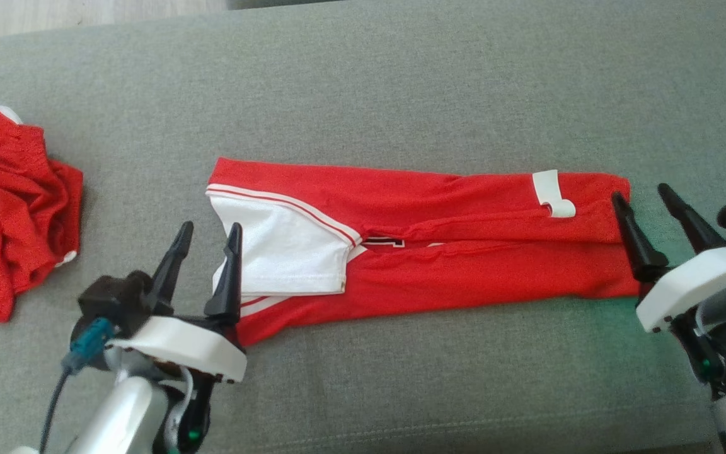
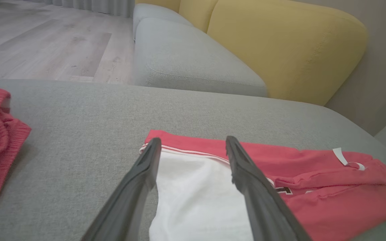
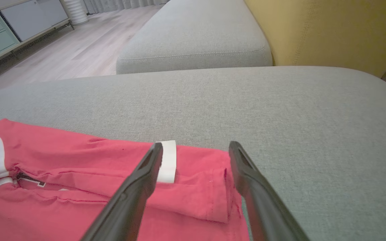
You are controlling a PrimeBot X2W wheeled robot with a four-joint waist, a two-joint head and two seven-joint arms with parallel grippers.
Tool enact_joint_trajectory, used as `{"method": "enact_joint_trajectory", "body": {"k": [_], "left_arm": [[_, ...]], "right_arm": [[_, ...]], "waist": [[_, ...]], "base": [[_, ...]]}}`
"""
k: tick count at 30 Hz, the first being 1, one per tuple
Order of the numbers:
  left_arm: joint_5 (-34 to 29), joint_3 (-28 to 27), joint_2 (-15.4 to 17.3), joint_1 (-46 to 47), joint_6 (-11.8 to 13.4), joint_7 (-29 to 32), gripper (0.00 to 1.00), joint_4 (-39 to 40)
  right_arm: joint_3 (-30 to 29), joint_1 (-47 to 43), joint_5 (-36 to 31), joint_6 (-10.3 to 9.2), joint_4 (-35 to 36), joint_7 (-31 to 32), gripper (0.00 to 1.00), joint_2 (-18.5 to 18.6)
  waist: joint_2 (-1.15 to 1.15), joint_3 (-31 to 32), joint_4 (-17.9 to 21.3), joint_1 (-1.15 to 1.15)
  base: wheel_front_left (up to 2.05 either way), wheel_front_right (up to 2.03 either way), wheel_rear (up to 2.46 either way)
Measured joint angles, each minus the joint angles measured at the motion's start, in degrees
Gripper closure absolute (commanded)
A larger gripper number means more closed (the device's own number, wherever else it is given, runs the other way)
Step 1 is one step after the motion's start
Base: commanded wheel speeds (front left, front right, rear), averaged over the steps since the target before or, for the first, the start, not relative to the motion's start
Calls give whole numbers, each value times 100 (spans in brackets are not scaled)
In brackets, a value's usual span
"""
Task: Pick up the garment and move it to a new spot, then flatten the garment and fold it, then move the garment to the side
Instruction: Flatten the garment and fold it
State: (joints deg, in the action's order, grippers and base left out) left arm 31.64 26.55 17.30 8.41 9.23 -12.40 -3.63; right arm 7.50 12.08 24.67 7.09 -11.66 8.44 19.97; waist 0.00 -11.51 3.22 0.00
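My left hand (image 1: pixel 210 225) stood wide and empty, its fingers straddling the white panel (image 1: pixel 287 246) at the left end of the garment (image 1: pixel 451 265). I could not tell whether they touched the cloth. My right hand (image 1: pixel 639 191) was also wide and empty at the garment's right edge, near the white tab (image 1: pixel 552 192), with one finger above the hem and the other above bare grey cushion (image 1: pixel 401 94). The garment lay folded in a long band between both hands. Open cushion ran along its far and near edges. A crumpled red cloth (image 1: pixel 4 208) lay well apart on the left. Beyond were a yellow backrest (image 2: pixel 280 43) and wooden floor (image 2: pixel 45 40).
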Motion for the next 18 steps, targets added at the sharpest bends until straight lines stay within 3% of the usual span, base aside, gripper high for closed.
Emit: {"method": "enact_joint_trajectory", "body": {"k": [10,18], "left_arm": [[-238,-153,-407,-34,101,-185,0,-392],[-630,-367,-743,-165,-103,-190,0,-416]], "right_arm": [[-759,-388,-672,0,-191,11,0,-689],[-1199,-340,-1217,0,-653,166,0,-1012]], "waist": [[0,174,-90,0],[0,241,-250,0]], "base": [[0,0,0],[0,0,0]]}}
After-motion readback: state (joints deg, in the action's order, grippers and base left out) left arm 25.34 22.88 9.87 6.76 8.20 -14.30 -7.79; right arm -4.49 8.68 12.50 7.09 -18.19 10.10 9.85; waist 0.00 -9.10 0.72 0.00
